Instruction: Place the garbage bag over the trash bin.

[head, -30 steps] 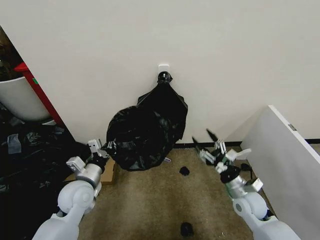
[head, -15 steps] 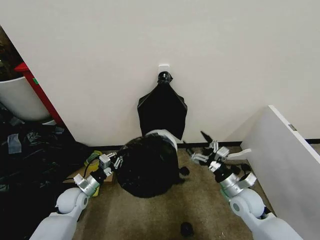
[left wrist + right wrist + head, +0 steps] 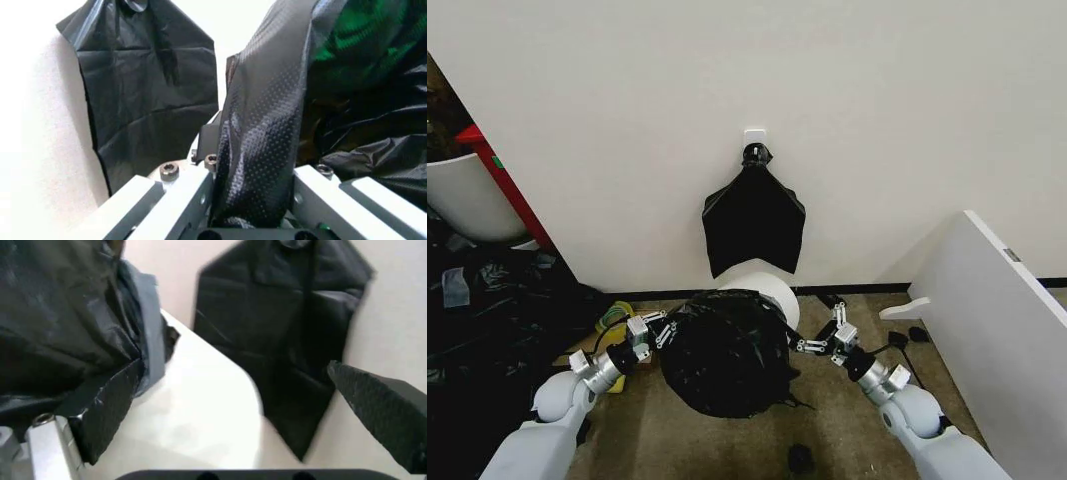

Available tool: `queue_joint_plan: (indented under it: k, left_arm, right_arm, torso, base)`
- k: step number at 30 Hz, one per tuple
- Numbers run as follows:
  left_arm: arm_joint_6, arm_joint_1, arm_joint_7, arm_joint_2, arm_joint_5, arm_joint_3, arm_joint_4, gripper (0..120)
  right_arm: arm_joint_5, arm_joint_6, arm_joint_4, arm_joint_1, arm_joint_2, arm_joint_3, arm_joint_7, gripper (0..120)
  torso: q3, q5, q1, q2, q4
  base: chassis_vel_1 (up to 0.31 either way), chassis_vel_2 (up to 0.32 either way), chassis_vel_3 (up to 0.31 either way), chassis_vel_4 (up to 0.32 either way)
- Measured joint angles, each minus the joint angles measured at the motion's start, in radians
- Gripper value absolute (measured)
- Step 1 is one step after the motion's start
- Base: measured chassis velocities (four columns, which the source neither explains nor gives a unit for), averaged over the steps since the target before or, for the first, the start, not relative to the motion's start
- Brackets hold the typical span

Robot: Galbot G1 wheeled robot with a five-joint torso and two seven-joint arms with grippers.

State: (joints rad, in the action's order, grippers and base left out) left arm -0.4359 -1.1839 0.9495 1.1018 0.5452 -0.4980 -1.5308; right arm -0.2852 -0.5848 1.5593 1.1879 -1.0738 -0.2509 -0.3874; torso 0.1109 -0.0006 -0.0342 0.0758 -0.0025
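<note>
Fingers first: your left gripper (image 3: pixel 659 330) is clamped on a fold of the garbage bag (image 3: pixel 725 352); the left wrist view shows that film (image 3: pixel 260 150) pinched between the jaws. Your right gripper (image 3: pixel 817 338) has its fingers (image 3: pixel 107 410) spread apart, one pad against the trash bin (image 3: pixel 772 290) wall next to the bag edge, the other out in free air.

Around it: black bag bunch (image 3: pixel 754 218) hangs from a wall hook just behind the bin. Red-edged panel (image 3: pixel 502 180), a white tub (image 3: pixel 462 205) and loose black sheeting (image 3: pixel 482 300) sit to your left, white board (image 3: pixel 1002 330) to your right, small dark bits on the carpet (image 3: pixel 799 458). Only the bag is between the grippers and the bin.

Bin looks tipped toward you, mouth covered; bag bulges over the near end, white wall bare at the far side.

Versus a second ago: bag was held up against the wall, right gripper clear of it; now it's down over the bin and both grippers have closed in.
</note>
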Motion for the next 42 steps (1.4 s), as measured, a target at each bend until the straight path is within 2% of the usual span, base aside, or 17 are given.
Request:
queue_joint_plan:
  k: [5,11,13,14,16,17,18,20,21,24,25,29,31,33,34,37,42]
  left_arm:
    - [0.001,-0.005,-0.016,0.005,-0.001,0.0,-0.005,0]
    - [0.034,-0.015,-0.149,0.02,-0.006,0.013,-0.019,0]
    - [0.131,-0.029,-0.298,0.022,0.004,0.044,-0.062,0]
    - [0.131,-0.029,-0.298,0.022,0.004,0.044,-0.062,0]
    - [0.229,-0.043,-0.44,0.016,0.022,0.085,-0.113,0]
    - [0.229,-0.043,-0.44,0.016,0.022,0.085,-0.113,0]
    - [0.301,-0.047,-0.525,0.012,0.035,0.117,-0.145,0]
    - [0.4,-0.049,-0.657,0.012,0.081,0.168,-0.194,0]
    - [0.4,-0.049,-0.657,0.012,0.081,0.168,-0.194,0]
    - [0.473,-0.051,-0.809,0.023,0.143,0.227,-0.263,0]
    - [0.473,-0.051,-0.809,0.023,0.143,0.227,-0.263,0]
    - [0.486,-0.058,-0.907,0.033,0.15,0.285,-0.311,0]
    - [0.482,-0.065,-0.962,0.036,0.131,0.327,-0.335,0]
    - [0.442,-0.073,-1.002,0.041,0.056,0.376,-0.347,0]
    - [0.442,-0.073,-1.002,0.041,0.056,0.376,-0.347,0]
    - [0.35,-0.082,-1.018,0.045,-0.094,0.412,-0.328,0]
    - [0.251,-0.089,-1.027,0.043,-0.24,0.431,-0.301,0]
  right_arm:
    - [0.005,-0.002,0.015,-0.009,0.0,-0.012,0.049,100]
    - [-0.112,-0.036,0.107,0.002,0.004,-0.021,0.027,100]
    - [-0.141,-0.041,0.18,0.031,0.002,-0.02,0.052,100]
    - [-0.141,-0.041,0.18,0.031,0.002,-0.02,0.052,100]
    - [-0.128,-0.01,0.26,0.06,-0.001,-0.001,0.165,100]
    - [-0.128,-0.01,0.26,0.06,-0.001,-0.001,0.165,100]
    - [-0.081,0.03,0.322,0.078,-0.005,0.016,0.285,100]
    - [-0.022,0.1,0.407,0.109,-0.008,0.046,0.412,100]
    - [-0.022,0.1,0.407,0.109,-0.008,0.046,0.412,100]
    - [0.036,0.217,0.512,0.166,0.009,0.154,0.536,100]
    - [0.036,0.217,0.512,0.166,0.009,0.154,0.536,100]
    - [0.08,0.359,0.574,0.188,0.028,0.299,0.699,96]
    - [0.092,0.425,0.585,0.176,0.035,0.365,0.77,88]
    - [0.112,0.554,0.581,0.138,0.04,0.429,0.872,77]
    - [0.112,0.554,0.581,0.138,0.04,0.429,0.872,77]
    - [0.109,0.717,0.551,0.09,0.035,0.473,0.981,64]
    - [0.101,0.831,0.49,0.035,0.02,0.498,1.054,47]
  torso:
    - [0.0,0.0,0.0,0.0,-0.0001]
    - [0.0,-0.0001,0.0,0.0,0.0002]
    - [0.0,0.0,0.0,0.0,-0.0001]
    - [0.0,0.0,0.0,0.0,-0.0001]
    - [0.0,-0.0001,0.0,0.0,0.0]
    - [0.0,-0.0001,0.0,0.0,0.0]
    - [0.0,0.0002,0.0,0.0,0.0]
    - [0.0,-0.0006,0.0,0.0,0.0]
    - [0.0,-0.0006,0.0,0.0,0.0]
    - [0.0,0.0,0.0,0.0,-0.0003]
    - [0.0,0.0,0.0,0.0,-0.0003]
    - [0.0,-0.0001,0.0,0.0,-0.0001]
    - [0.0,0.0001,0.0,0.0,-0.0001]
    - [0.0,-0.0001,0.0,0.0,0.0001]
    - [0.0,-0.0001,0.0,0.0,0.0001]
    - [0.0,-0.0001,0.0,0.0,0.0]
    - [0.0,-0.0001,0.0,0.0,0.0]
  base:
    - [0.0,0.0,0.0,0.0]
    - [0.0,0.0,0.0,0.0]
    - [0.0,0.0,0.0,0.0]
    - [0.0,0.0,0.0,0.0]
    - [0.0,0.0,0.0,0.0]
    - [0.0,0.0,0.0,0.0]
    - [0.0,0.0,0.0,0.0]
    - [0.0,0.0,0.0,0.0]
    - [0.0,0.0,0.0,0.0]
    - [0.0,0.0,0.0,0.0]
    - [0.0,0.0,0.0,0.0]
    - [0.0,0.0,0.0,0.0]
    - [0.0,0.0,0.0,0.0]
    - [0.0,0.0,0.0,0.0]
    - [0.0,0.0,0.0,0.0]
    - [0.0,0.0,0.0,0.0]
    - [0.0,0.0,0.0,0.0]
